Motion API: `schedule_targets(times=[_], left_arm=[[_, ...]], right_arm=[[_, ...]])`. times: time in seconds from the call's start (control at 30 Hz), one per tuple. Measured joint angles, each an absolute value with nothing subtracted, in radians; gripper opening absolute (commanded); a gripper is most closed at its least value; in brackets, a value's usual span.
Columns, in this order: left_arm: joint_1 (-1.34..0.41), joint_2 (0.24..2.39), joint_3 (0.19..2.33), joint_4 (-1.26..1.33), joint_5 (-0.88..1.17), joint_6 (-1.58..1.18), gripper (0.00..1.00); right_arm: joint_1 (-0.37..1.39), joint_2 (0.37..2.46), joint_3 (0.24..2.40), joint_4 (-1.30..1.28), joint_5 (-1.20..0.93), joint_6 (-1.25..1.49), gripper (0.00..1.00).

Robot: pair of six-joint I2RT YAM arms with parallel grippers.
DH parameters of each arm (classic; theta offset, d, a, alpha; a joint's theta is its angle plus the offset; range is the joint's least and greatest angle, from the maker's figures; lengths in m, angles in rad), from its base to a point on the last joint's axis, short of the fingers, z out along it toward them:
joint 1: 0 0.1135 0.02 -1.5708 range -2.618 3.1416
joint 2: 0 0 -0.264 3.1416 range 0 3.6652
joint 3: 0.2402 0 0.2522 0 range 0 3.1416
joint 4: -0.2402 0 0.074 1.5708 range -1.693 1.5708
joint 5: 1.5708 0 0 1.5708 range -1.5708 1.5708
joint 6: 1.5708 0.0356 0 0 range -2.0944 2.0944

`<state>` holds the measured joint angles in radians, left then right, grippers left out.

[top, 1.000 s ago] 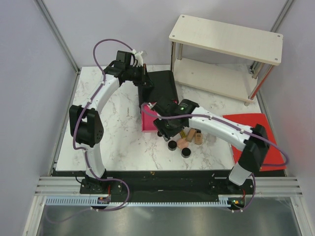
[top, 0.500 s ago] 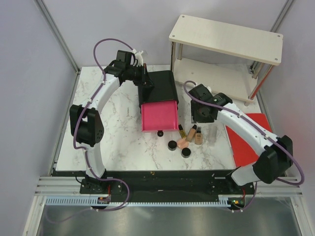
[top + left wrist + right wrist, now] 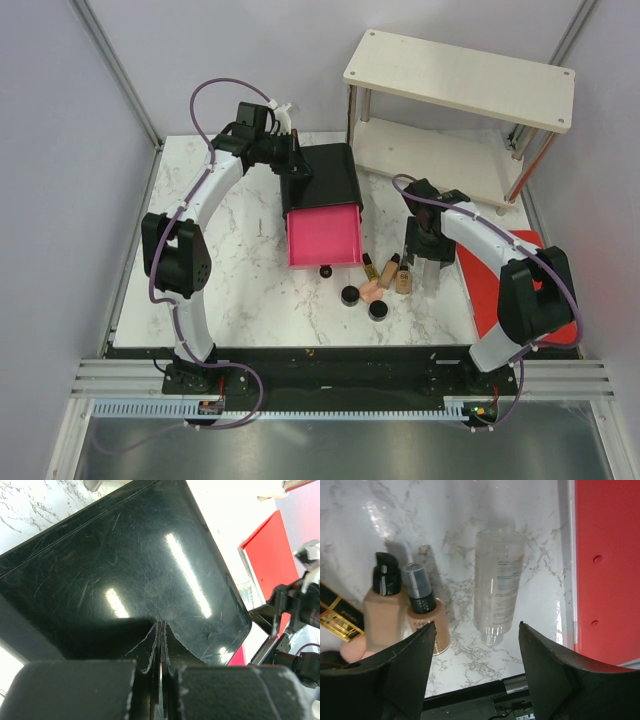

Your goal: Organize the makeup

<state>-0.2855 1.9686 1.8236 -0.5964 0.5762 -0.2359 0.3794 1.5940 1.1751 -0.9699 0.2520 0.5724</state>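
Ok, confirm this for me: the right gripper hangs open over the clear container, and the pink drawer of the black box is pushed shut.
One thing is wrong. The pink drawer is not pushed shut: it is pulled out of the black box, as the top external view shows. The rest stands: the right gripper hangs open over the clear container.
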Motion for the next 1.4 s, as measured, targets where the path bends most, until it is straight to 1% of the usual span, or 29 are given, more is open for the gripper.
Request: schedule_targets(times=[0.3,0.4,0.43,0.5,0.53,0.57,0.6,0.63,0.83,0.97,1.13,1.3,1.4], left_arm=[[-0.286,1.97,1.824,-0.597,0.577,-0.23,0.02],[-0.286,1.971,1.826,-0.597,0.577,-0.228,0.02],[-0.286,1.971,1.826,-0.597,0.577,-0.227,0.02],[-0.286,1.971,1.827,-0.598,0.577,-0.224,0.02],[-0.286,1.972,1.829,-0.599,0.577,-0.223,0.02],[-0.286,1.975,1.834,-0.602,0.577,-0.222,0.02],[-0.286,1.977,1.837,-0.604,0.577,-0.222,0.02],[-0.286,1.98,1.841,-0.605,0.576,-0.221,0.03],[-0.286,1.991,1.858,-0.612,0.576,-0.219,0.03],[-0.286,2.002,1.874,-0.619,0.577,-0.219,0.03],[-0.286,2.012,1.887,-0.622,0.577,-0.219,0.02],[-0.286,2.017,1.892,-0.622,0.578,-0.219,0.02],[-0.286,2.017,1.893,-0.622,0.578,-0.219,0.02]], right_arm=[[0.295,1.638,1.09,-0.904,0.226,0.572,0.69],[0.28,1.666,1.066,-0.867,0.208,0.572,0.63],[0.277,1.676,1.06,-0.856,0.202,0.57,0.53],[0.276,1.693,1.049,-0.835,0.197,0.563,0.44],[0.276,1.699,1.042,-0.823,0.191,0.559,0.35],[0.274,1.699,1.042,-0.822,0.188,0.556,0.28],[0.274,1.699,1.042,-0.822,0.186,0.548,0.18],[0.272,1.699,1.042,-0.82,0.181,0.541,0.0],[0.271,1.699,1.074,-0.825,0.171,0.492,0.0],[0.271,1.686,1.195,-0.835,0.174,0.439,0.0],[0.28,1.62,1.379,-0.812,0.175,0.34,0.0],[0.353,1.586,1.503,-0.765,0.179,0.171,0.0],[0.43,1.582,1.523,-0.741,0.177,0.078,0.0]])
